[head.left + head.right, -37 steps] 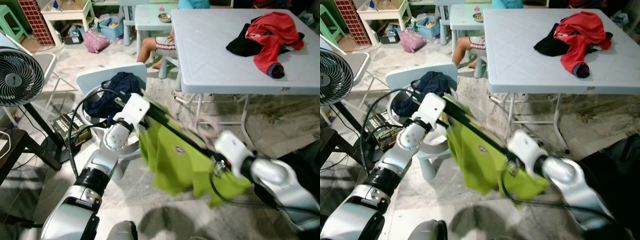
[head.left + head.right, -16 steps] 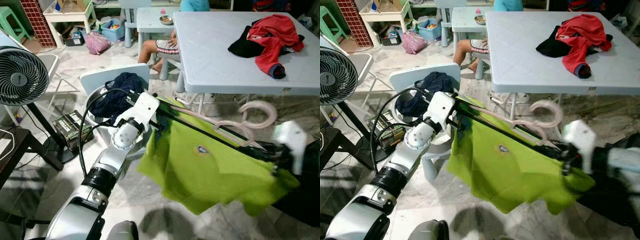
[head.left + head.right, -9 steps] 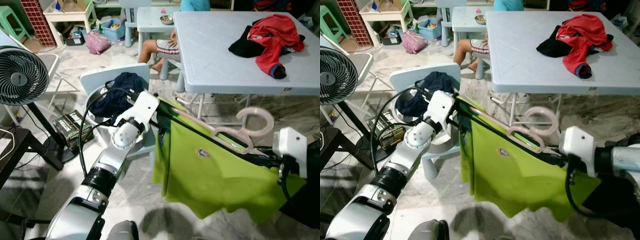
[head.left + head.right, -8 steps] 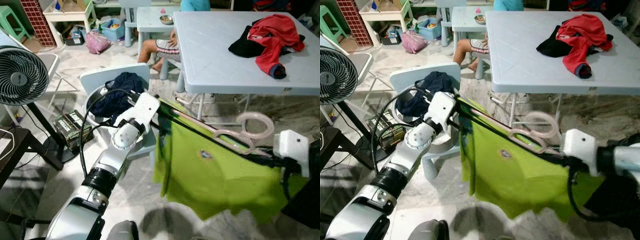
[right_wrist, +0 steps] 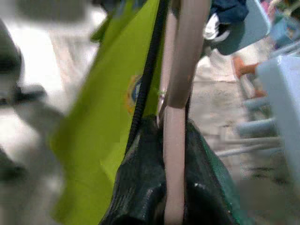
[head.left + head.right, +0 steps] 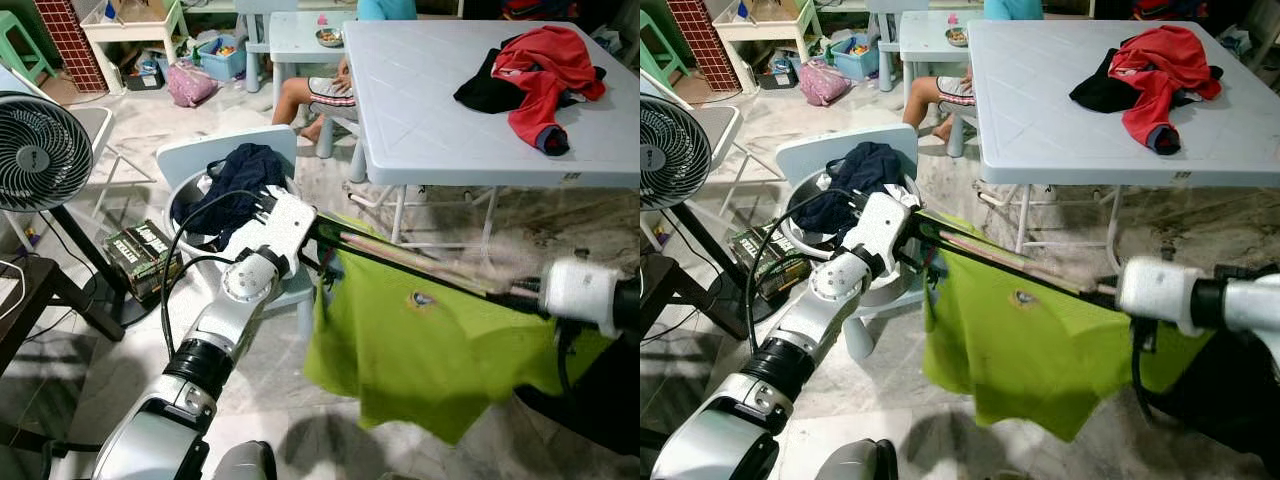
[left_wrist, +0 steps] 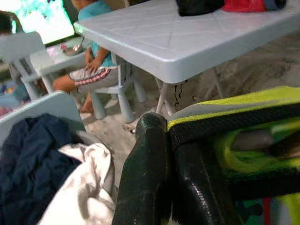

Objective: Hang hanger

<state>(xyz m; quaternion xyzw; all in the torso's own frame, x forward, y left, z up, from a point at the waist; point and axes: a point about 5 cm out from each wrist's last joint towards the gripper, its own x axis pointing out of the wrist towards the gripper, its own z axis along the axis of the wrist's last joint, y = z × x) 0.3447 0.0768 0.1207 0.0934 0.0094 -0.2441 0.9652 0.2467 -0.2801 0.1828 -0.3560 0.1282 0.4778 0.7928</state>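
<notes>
A lime green shirt (image 6: 430, 345) hangs stretched between my two grippers above the floor. My left gripper (image 6: 318, 236) is shut on its black-trimmed shoulder edge (image 7: 234, 112), seen close up in the left wrist view. A pale pink hanger (image 6: 420, 263) lies blurred along the shirt's top edge, its hook still sticking up. My right gripper (image 6: 510, 293) holds the other end. The right wrist view has the hanger's pink bar (image 5: 185, 56) pinched between the black fingers (image 5: 140, 178), with the shirt (image 5: 112, 103) beside it.
A white folding table (image 6: 430, 110) with red and black clothes (image 6: 545, 60) stands just beyond the shirt. A white chair (image 6: 215, 155) carrying dark blue clothes (image 6: 240, 175) is behind my left arm. A fan (image 6: 40, 155) stands left; a seated person's leg (image 6: 300, 95) is at the back.
The hanger's hook, which stood up above the shirt, still does, but is now blurred. My right wrist has rotated, and the shirt hangs slightly lower.
</notes>
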